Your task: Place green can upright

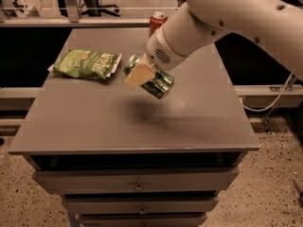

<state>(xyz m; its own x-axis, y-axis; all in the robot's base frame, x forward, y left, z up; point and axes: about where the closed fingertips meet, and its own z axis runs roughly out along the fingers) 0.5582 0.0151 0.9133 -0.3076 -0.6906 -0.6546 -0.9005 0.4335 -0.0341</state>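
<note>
The green can (pixel 158 82) is held in the air above the middle of the grey table (pixel 94 122), lying tilted on its side with its silver top (pixel 131 63) toward the upper left. My gripper (pixel 142 74) is shut on the can; one pale finger pad (pixel 138 75) shows across the can's front. The white arm comes in from the upper right. The can's shadow falls on the tabletop below it.
A flat green chip bag (pixel 86 64) lies at the table's left rear. A red soda can (pixel 156 21) stands upright at the back edge, partly behind the arm. Drawers (pixel 137 187) are below the table's front edge.
</note>
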